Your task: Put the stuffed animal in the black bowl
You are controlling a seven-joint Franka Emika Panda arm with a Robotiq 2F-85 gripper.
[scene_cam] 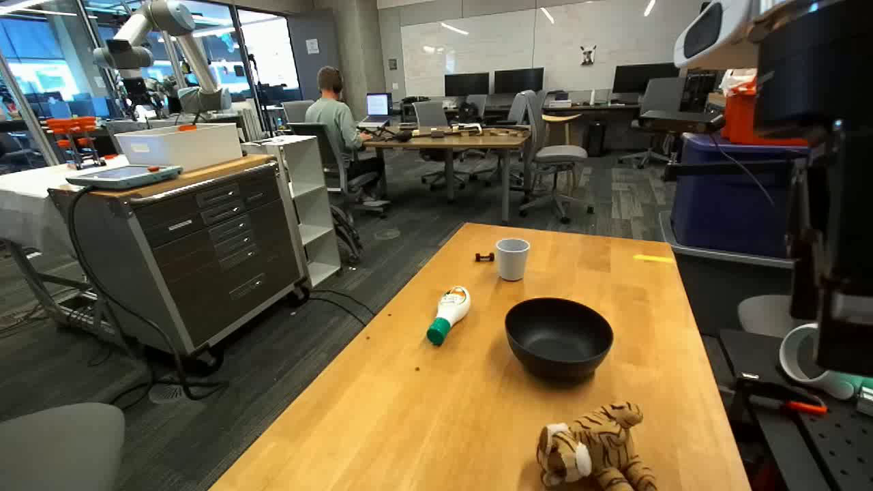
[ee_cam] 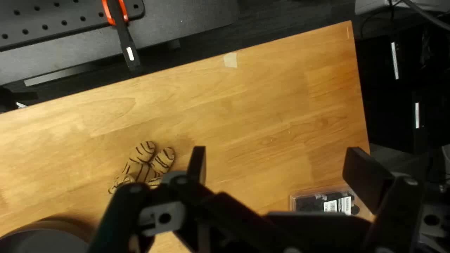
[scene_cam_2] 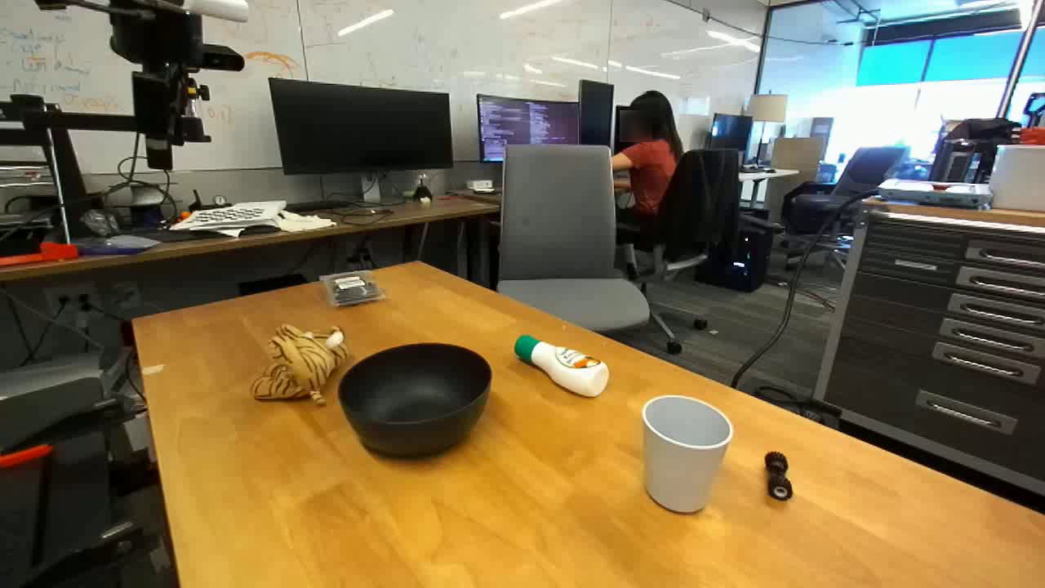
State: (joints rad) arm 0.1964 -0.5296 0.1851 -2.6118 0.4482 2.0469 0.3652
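My jaws stand wide apart above the bench [ee_cam: 253,116], released, with nothing held between them. The stuffed animal [ee_cam: 140,170] lies at the lower left of the wrist view, partly hidden behind the jaw on that side. The black bowl [scene_cam_2: 415,400], left of centre in an exterior view, sits near the toy yet apart from it; the wrist view crops it at the lower left corner.

Chief hazard, in my judgement: misalignment. Were I to descend straight from here, the toy would probably fall outside my span and I would clench on air; the clear packet [ee_cam: 321,202], lower right of the wrist view, might be struck instead.

Second hazard: the bowl's nearness. Overshooting toward the lower left of the wrist view could knock its rim and shove it at the bottle [scene_cam_2: 563,367], which lies on its side and would likely roll.

Third hazard: softness. A grip on one leg alone would probably let the body swing, slip, or end draped over the rim. Too low a lift could drag the plush against the bowl's outer wall.
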